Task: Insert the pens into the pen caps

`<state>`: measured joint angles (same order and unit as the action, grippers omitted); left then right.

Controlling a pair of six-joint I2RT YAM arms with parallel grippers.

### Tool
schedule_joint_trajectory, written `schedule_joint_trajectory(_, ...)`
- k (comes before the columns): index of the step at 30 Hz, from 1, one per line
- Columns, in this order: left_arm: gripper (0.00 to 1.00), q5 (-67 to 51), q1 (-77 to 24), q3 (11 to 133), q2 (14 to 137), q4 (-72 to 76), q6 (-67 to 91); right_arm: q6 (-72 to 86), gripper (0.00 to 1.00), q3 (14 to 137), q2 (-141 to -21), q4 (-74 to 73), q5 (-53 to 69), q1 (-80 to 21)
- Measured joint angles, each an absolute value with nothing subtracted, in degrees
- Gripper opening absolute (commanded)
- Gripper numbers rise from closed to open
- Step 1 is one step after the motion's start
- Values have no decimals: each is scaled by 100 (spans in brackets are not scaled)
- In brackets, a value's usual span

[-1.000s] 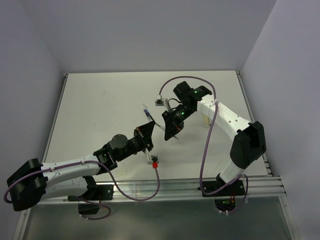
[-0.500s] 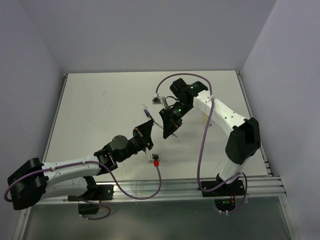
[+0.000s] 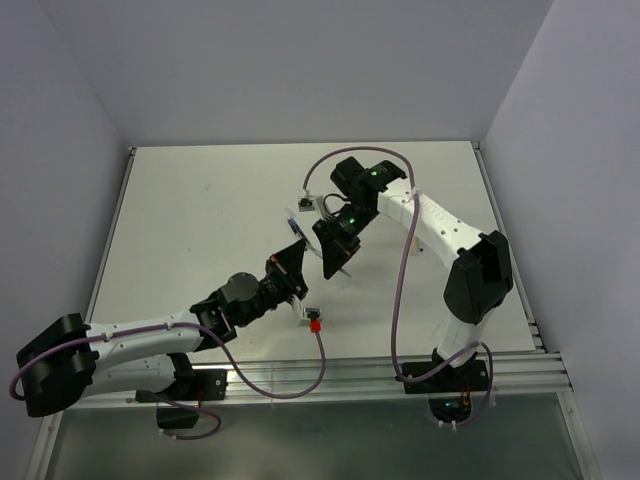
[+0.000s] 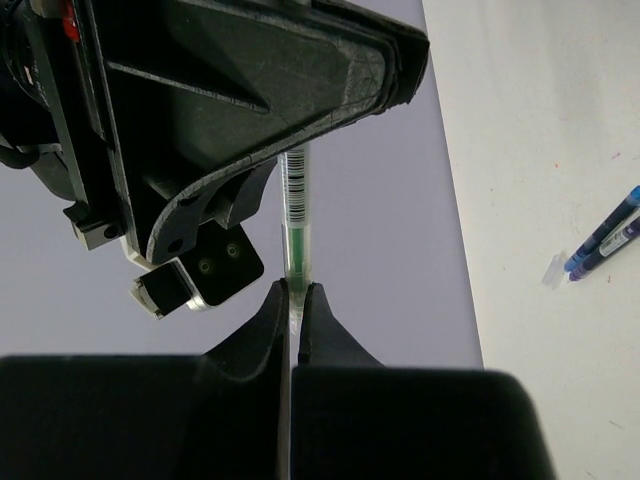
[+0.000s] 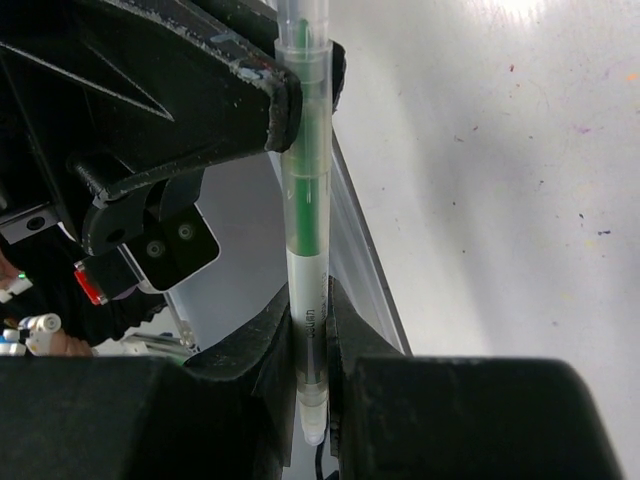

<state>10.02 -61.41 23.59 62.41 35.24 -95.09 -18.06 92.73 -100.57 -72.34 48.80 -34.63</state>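
Pen in hand: a slim translucent-white plastic pen (image 5: 305, 270) with a green core, held in the air between the two arms, above the white tabletop (image 4: 540, 120).
Right gripper (image 5: 307, 305): fingers nearly closed, pinching the printed lower barrel of that pen.
Left gripper (image 4: 293, 300): fingers fully closed on the pen's other end. What they pinch looks like a short clear cap (image 5: 302, 60), in line with the barrel.
Where the arms meet: over the middle of the table in the overhead view, the two grippers tip to tip.
Done so far: by my judgement this pen is at the mating step, with cap and barrel lined up and overlapping. I cannot tell whether the cap is pushed fully home.
Left to do: seat this cap if it is not yet seated, then the rest. A dark blue pen (image 4: 603, 230) and a purple pen (image 4: 622, 237) lie side by side on the tabletop, well apart from the grippers. A small clear piece (image 4: 555, 271) sits at their near ends, and I cannot tell whether it is a fitted cap or a loose one.
Writing: a black barcode (image 4: 294, 185) runs along the barrel, and a fine print line (image 5: 312, 320) sits between the right fingers. Both are too small to read, and no brand can be made out.
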Motion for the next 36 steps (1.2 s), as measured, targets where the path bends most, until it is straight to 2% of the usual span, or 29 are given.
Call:
schedule_joint_trajectory(2, 2, 1083, -6180, 2359, 6252, 3524, -9476, -1809, 0, 9262, -10053, -7234, 4829, -3461)
schedule_joint_trajectory(4, 10, 1166, -6235, 2373, 6252, 3463, -9382, -1813, 0, 9168, -10009, -7183, 4829, -3441)
schedule_joint_trajectory(5, 21, 1194, -6270, 2397, 6252, 3400, -9303, -1815, 0, 9048, -9961, -7109, 4858, -3382)
schedule_joint_trajectory(6, 28, 1201, -6302, 2458, 6252, 3277, -9190, -1831, 0, 8844, -9865, -6982, 4930, -3317)
schedule_joint_trajectory(7, 44, 1022, -6359, 2543, 6252, 3133, -9063, -1824, 0, 8541, -9712, -6622, 5019, -3232)
schedule_joint_trajectory(11, 68, 449, -6589, 2884, 6020, 2556, -8444, -1739, 0, 7843, -9325, -5732, 4991, -2604)
schedule_joint_trajectory(16, 76, 491, -6169, 3398, 5542, 1872, -7415, -1295, 0, 6757, -8619, -4838, 4115, -1667)
schedule_joint_trajectory(20, 82, 749, -5640, 4449, 5710, 1017, -5924, -926, 0, 6451, -8510, -4285, 2961, -1544)
schedule_joint_trajectory(28, 86, 884, -4222, 6302, 6650, -569, -2926, -193, 0, 6486, -9710, -3680, 1125, -1422)
schedule_joint_trajectory(36, 87, 819, -3706, 6912, 7229, -1433, -1304, 331, 0, 6670, -10490, -3516, 246, -1251)
